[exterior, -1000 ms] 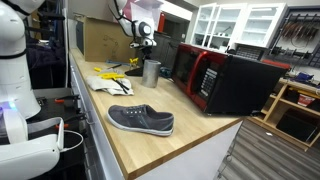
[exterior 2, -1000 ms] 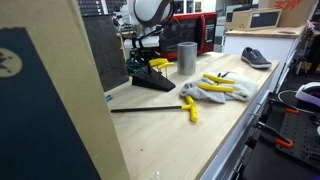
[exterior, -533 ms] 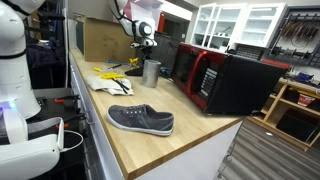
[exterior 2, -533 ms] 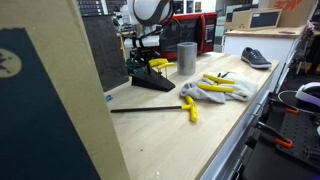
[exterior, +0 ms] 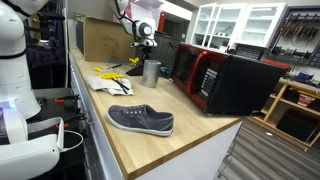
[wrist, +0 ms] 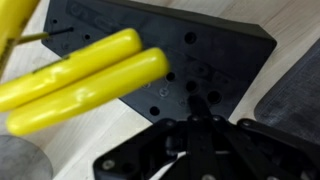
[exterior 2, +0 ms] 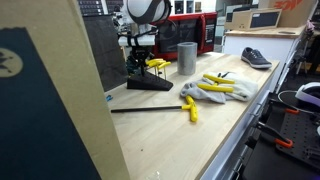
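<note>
My gripper point(wrist: 200, 122) is at the bottom of the wrist view with its fingers drawn together and nothing visible between them. Its fingertips touch a black block with holes point(wrist: 195, 45) that lies on the wooden table. Two yellow tool handles point(wrist: 85, 75) stand up from the block. In an exterior view the gripper point(exterior 2: 135, 63) is at the block point(exterior 2: 152, 85), with the yellow handles point(exterior 2: 157, 63) beside it. A metal cup point(exterior 2: 187, 57) stands just past them. In the opposite exterior view the gripper point(exterior: 137, 60) is left of the cup point(exterior: 151, 71).
A whitish cloth with yellow-handled tools on it and a yellow-handled tool with a black rod point(exterior 2: 188, 107) lie nearer. A grey shoe point(exterior: 141, 120) sits at the table's end. A red and black microwave point(exterior: 225, 78) and a cardboard box point(exterior: 100, 40) stand at the back.
The arm has shifted slightly sideways over the black block, and the block looks flatter on the table than before.
</note>
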`<state>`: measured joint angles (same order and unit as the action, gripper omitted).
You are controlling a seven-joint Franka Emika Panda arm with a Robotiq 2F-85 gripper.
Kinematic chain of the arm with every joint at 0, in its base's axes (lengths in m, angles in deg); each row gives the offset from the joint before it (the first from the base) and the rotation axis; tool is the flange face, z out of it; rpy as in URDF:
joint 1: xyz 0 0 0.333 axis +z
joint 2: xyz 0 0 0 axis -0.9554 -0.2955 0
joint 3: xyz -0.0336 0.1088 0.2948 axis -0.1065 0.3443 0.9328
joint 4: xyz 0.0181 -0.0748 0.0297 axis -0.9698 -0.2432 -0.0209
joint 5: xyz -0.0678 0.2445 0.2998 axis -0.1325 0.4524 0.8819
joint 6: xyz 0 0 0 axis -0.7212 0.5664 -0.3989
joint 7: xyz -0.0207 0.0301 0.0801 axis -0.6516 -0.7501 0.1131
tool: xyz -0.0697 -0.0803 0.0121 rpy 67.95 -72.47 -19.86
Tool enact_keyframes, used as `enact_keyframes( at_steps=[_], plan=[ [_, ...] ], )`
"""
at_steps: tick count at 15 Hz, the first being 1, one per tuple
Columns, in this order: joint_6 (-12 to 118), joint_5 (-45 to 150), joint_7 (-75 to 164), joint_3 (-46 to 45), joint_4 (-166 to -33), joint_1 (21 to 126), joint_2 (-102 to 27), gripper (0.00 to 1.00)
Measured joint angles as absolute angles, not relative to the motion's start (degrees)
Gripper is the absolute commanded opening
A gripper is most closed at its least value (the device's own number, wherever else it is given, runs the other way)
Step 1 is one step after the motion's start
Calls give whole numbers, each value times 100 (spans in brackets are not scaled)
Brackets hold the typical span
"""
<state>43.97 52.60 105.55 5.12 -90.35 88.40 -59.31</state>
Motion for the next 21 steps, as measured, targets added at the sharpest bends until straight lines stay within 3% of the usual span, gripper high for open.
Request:
enact_keyframes(
  at_steps=[2,11,21],
  plan=[
    [4342,5215,10551,484,-9021,8840,-5870,34],
    [3164,4506,9180,344,-9148,8788,-4663,99],
    [2477,3924,6143,419,-10146,8471,-3205,100]
  ],
)
